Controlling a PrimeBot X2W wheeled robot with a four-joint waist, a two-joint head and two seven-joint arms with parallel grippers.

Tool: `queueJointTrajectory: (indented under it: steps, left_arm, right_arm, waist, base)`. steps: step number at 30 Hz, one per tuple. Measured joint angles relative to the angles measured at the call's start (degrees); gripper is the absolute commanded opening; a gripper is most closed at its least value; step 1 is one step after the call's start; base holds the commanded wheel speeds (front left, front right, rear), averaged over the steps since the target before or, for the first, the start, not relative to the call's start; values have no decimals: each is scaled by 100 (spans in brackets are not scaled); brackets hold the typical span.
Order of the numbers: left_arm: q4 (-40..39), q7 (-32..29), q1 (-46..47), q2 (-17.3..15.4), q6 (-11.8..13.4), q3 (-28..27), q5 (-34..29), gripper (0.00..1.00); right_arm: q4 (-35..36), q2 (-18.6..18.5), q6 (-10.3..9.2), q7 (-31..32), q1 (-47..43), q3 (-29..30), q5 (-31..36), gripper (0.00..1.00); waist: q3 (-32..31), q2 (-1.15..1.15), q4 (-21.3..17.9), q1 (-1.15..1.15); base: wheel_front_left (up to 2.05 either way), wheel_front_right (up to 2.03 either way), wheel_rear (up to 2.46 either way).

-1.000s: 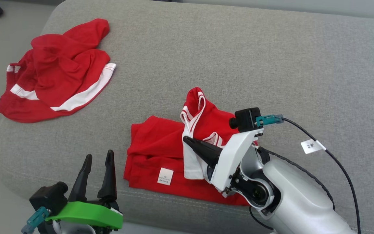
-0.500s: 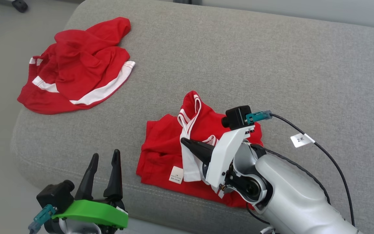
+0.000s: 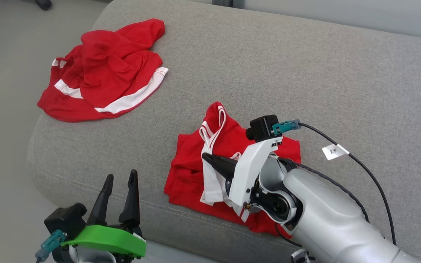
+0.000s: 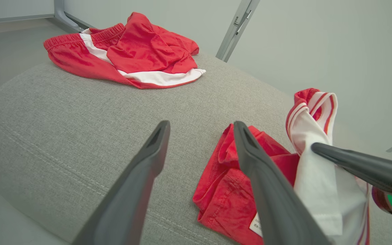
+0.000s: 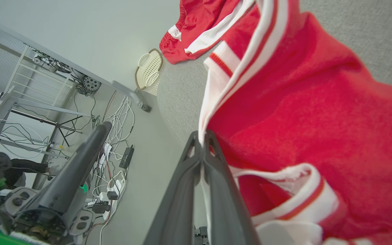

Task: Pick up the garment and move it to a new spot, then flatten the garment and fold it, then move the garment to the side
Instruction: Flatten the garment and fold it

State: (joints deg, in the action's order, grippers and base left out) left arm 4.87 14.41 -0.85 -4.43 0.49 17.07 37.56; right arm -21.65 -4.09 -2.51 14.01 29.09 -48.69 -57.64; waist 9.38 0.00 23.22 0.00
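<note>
A red garment [image 3: 190, 171] with white striped trim lies crumpled near the front edge of a grey upholstered cushion [image 3: 305, 73]. My right gripper [image 3: 205, 156] is shut on a strip of its white trim, lifted slightly off the heap. In the right wrist view the right gripper [image 5: 201, 134] pinches that trim, and the red garment [image 5: 301, 102] spreads beyond it. My left gripper [image 3: 121, 174] stands open with nothing in it at the cushion's front edge, left of the garment. The left wrist view shows the open left gripper [image 4: 201, 124] and the garment [image 4: 230, 190] to its right.
A second red piece with a white band [image 3: 104, 69] lies crumpled at the cushion's far left corner. The cushion's rounded front edge [image 3: 86, 190] drops to the floor. On the floor beyond are a pale basket [image 5: 148, 68] and a tangle of cables [image 5: 114, 136].
The head camera has turned, so the whole picture has slid right. The garment under my right gripper has bunched slightly narrower, and its white label has folded mostly out of sight. Left gripper unchanged.
</note>
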Motion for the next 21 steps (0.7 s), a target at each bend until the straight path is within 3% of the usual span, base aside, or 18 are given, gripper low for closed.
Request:
queueJointTrajectory:
  steps: [1, 2, 21]
  left_arm:
    - [10, 0, 1, 2, 0, -1, -1, 96]
    - [20, 0, 1, 3, 0, -2, 0, 96]
    - [35, 1, -21, -3, 13, -212, -1, 97]
  right_arm:
    - [-13, -1, -4, -18, 18, -19, -35, 86]
    - [-34, -1, -4, -29, 38, -49, -66, 100]
    - [30, 10, 36, -544, 382, -380, -575, 100]
  waist:
    - [-7, 0, 16, 0]
    - [-17, 0, 29, 0]
    - [-296, 0, -163, 0]
  base:
    - [0, 0, 0]
    - [0, 0, 0]
    - [0, 0, 0]
